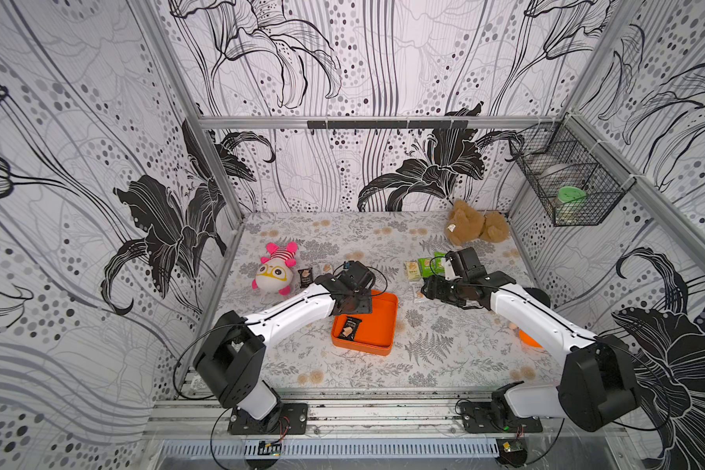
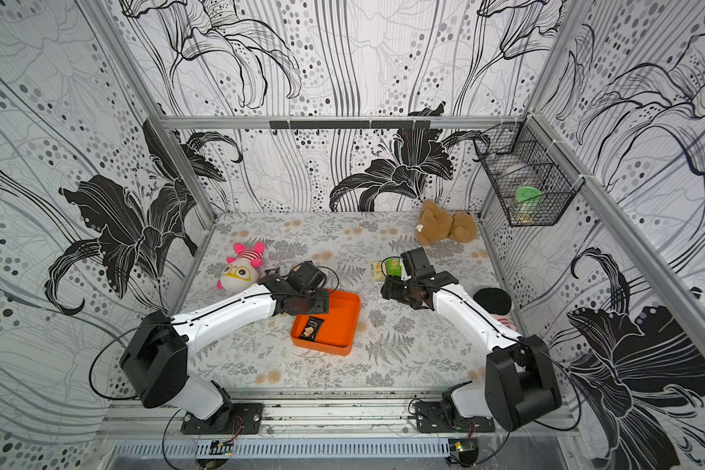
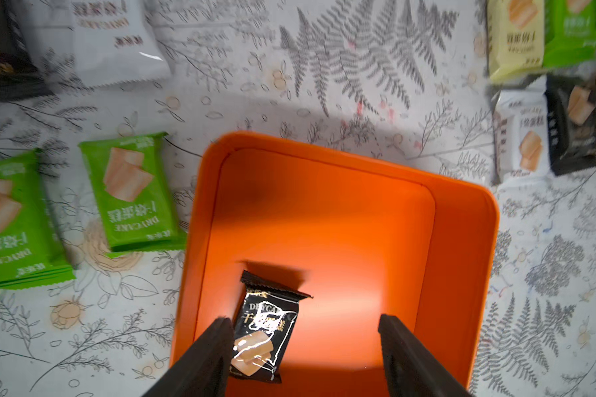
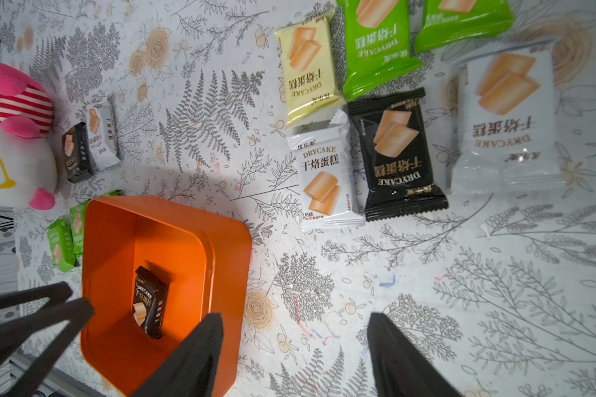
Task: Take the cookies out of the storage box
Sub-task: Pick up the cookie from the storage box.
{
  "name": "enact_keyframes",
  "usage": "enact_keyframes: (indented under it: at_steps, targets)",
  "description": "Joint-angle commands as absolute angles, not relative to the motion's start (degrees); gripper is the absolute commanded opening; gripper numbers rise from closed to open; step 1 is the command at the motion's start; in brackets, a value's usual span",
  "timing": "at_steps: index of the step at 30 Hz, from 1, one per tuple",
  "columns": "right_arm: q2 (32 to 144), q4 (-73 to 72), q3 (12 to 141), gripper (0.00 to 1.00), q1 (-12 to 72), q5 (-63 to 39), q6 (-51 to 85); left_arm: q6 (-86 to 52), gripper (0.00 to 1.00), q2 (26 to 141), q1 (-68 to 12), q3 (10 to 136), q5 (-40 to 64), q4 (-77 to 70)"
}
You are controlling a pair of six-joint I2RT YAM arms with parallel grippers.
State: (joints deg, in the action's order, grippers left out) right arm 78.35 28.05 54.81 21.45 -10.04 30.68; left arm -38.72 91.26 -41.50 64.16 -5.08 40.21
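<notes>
Fingers of the left hand [image 3: 305,318] stand spread apart, clasping nothing, low over the shallow bright-orange square storage box [image 3: 324,213]. A single black sealed cookie packet [image 3: 265,330], lettered "DRYCAKE" above a tan biscuit picture, lies on the box floor just beside one finger. Outside the box wall, two green cookie packets [image 3: 131,192] marked "DRYCAKE" lie on the fern-printed worktop [image 3: 341,68]. The right hand [image 4: 296,316] is likewise spread and empty above the worktop, near the box. Past it lie a white cookie packet [image 4: 324,172] reading "DRYCAKE 干焙蛋糕", a second black packet [image 4: 396,151], a pale-yellow packet [image 4: 307,68] and further green packets [image 4: 375,44], all outside the box.
</notes>
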Motion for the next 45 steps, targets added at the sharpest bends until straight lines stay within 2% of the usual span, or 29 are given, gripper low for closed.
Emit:
enact_keyframes:
  at_steps: [1, 9, 26, 39, 42, 45]
  targets:
    - [76.9, 28.5, 53.4, 0.73, 21.4, -9.4, 31.4, -37.5, 0.73, 94.0, -42.5, 65.3, -5.3, 43.0]
    - [76.7, 29.1, 53.4, 0.73, 21.3, -8.8, 31.4, -34.9, 0.74, 98.0, -43.3, 65.7, -8.0, 46.1]
    - [76.4, 30.3, 53.9, 0.73, 21.4, -7.8, 31.5, -29.8, 0.73, 103.9, -41.6, 63.0, -4.9, 43.1]
    - [75.6, 31.0, 53.6, 0.73, 21.4, -7.0, 32.0, -29.3, 0.66, 105.2, -40.7, 61.9, -1.9, 39.9]
    - [75.1, 31.0, 53.1, 0.73, 21.4, -6.9, 32.2, -29.3, 0.57, 105.4, -40.8, 62.1, -1.8, 39.6]
    - [74.6, 31.0, 52.7, 0.73, 21.4, -6.7, 32.5, -29.3, 0.55, 105.4, -40.7, 62.8, -1.8, 39.8]
